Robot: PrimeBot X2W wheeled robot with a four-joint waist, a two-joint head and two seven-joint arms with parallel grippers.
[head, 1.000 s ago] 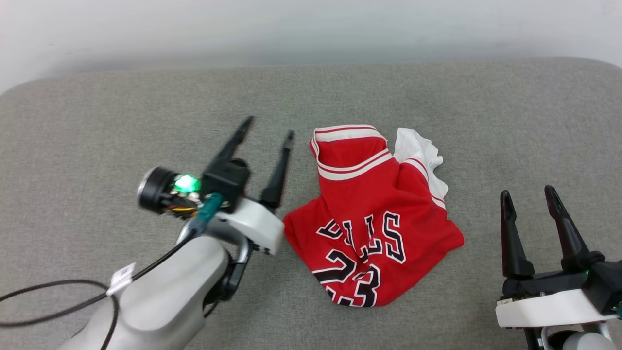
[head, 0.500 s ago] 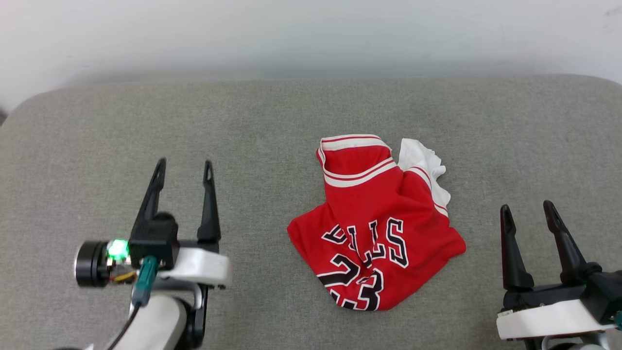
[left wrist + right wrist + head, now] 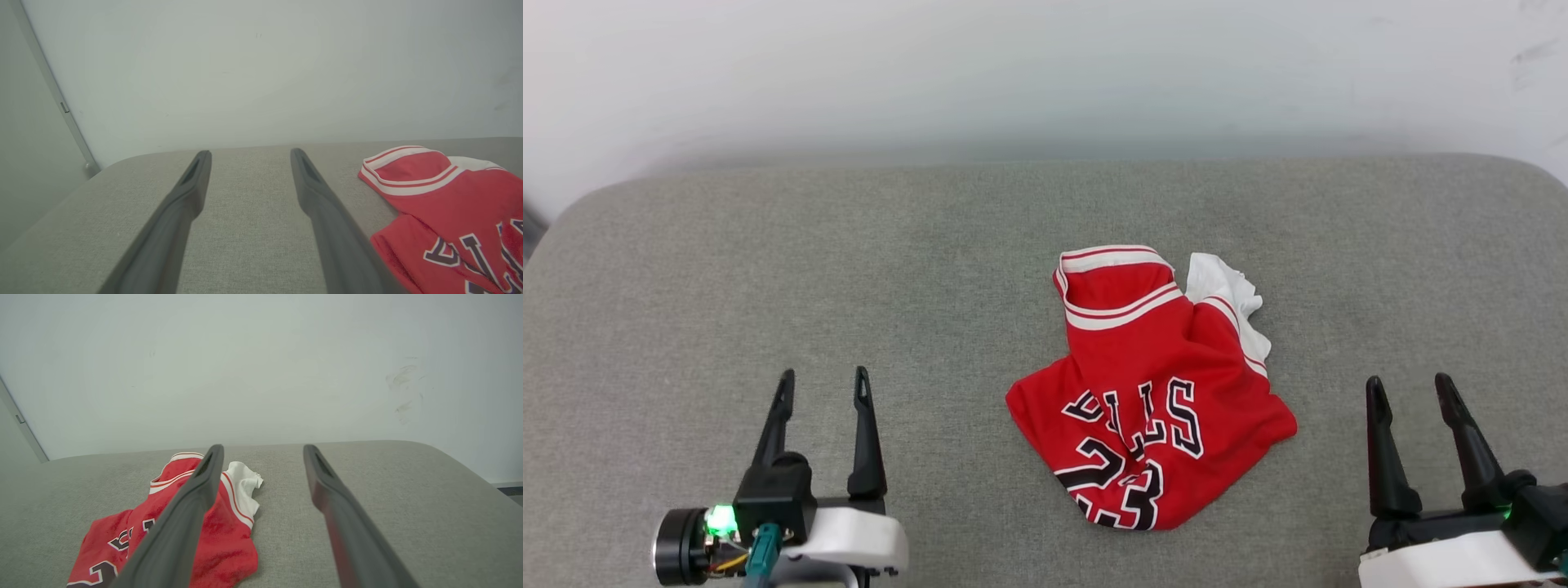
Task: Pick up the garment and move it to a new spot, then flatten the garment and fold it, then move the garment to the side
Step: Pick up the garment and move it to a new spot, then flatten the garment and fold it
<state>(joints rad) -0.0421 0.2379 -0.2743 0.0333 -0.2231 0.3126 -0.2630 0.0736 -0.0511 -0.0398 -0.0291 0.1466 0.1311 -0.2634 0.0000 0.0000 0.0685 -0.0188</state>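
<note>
The garment point(image 3: 1152, 392) is lying crumpled just right of the grey cushion's point(image 3: 849, 269) middle while the left gripper point(image 3: 823, 374) and right gripper point(image 3: 1409, 380) are hanging at the cushion's near edge, fingers point(image 3: 866, 441) spread wide and empty, so any grab is probably risking several bunched layers.

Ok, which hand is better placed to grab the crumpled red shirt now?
Right, probably: the right hand is open and sits closer to the shirt than the open left hand does.
</note>
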